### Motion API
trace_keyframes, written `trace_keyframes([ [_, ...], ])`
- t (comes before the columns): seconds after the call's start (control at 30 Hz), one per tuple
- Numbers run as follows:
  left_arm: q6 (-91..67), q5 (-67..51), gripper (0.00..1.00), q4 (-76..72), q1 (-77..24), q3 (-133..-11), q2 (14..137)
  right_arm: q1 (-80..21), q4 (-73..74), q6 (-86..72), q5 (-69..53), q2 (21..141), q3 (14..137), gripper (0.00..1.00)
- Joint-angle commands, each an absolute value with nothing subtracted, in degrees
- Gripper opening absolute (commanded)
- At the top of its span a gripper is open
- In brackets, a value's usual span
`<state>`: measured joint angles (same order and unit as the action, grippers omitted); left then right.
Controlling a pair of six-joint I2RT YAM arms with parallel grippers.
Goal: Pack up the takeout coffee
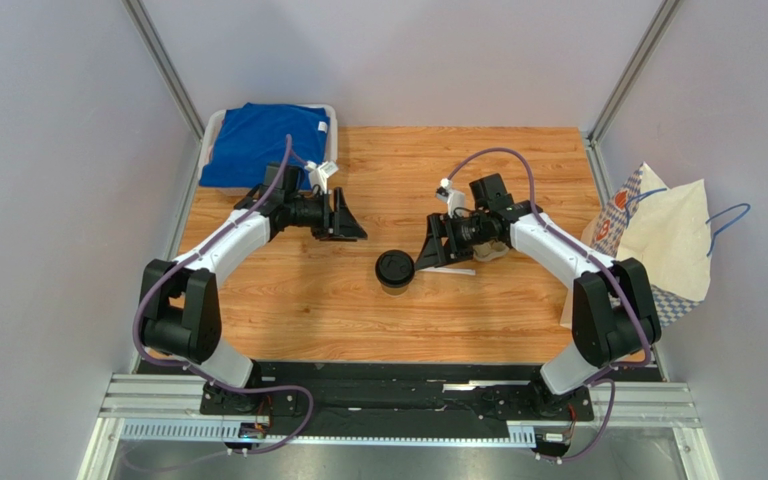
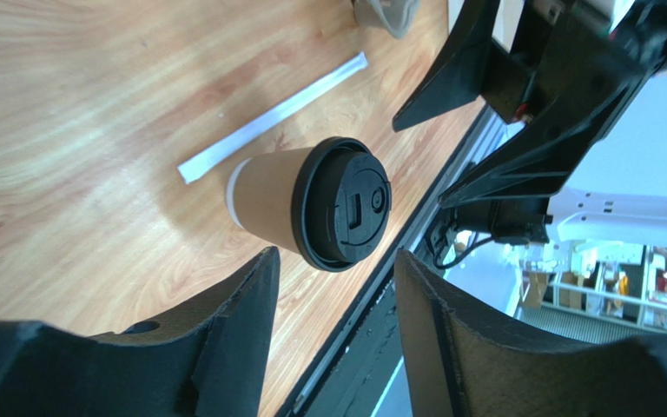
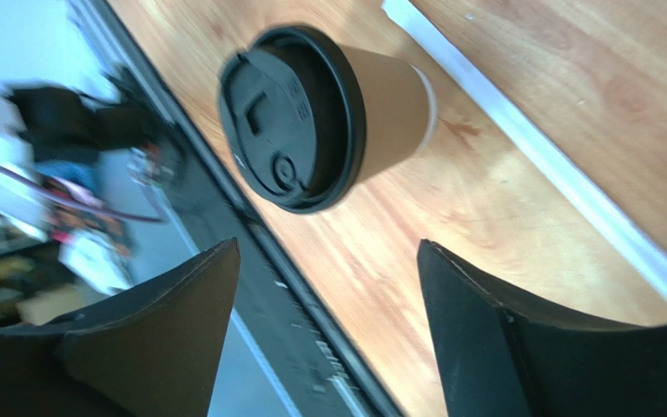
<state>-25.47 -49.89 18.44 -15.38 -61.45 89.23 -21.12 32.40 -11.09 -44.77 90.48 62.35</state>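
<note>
The takeout coffee [image 1: 395, 270] stands upright, lid on, mid-table between the 2 arms. The left gripper [image 1: 350, 218] and the right gripper [image 1: 433, 243] both gape empty, apart from it. A finger clipping its side could tip it, or drag the straw [image 2: 272, 113] just beside it. Only the overhead view shows the bag [image 1: 663, 235] at the right edge, possibly slumped shut. All the views show the lid seated.

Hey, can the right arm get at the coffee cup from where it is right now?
Probably yes. The right gripper hangs open close to the takeout coffee, with only the wrapped straw on the table between them. The wrapped straw lies flat, not blocking the path.
</note>
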Motion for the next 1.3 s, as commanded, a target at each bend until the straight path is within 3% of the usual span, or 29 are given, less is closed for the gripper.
trace_keyframes([
  [0.0,-22.42,-52.47,0.61,16.96,-11.26,-61.35,84.47,-22.06,35.25,9.55,-39.73,86.58,63.55,0.82],
  [0.13,-21.71,-52.56,0.62,16.79,-7.74,-61.08,81.22,-23.9,32.61,24.56,-37.36,84.2,60.39,0.84],
  [0.4,-23.03,-53.52,0.63,16.52,-1.06,-61.7,79.11,-31.2,29.53,33.84,-34.28,88.24,58.97,0.83],
  [1.27,-23.91,-55.46,0.63,16.0,6.85,-60.82,76.29,-40.87,15.29,13.55,-26.02,103.09,69.51,0.75],
])
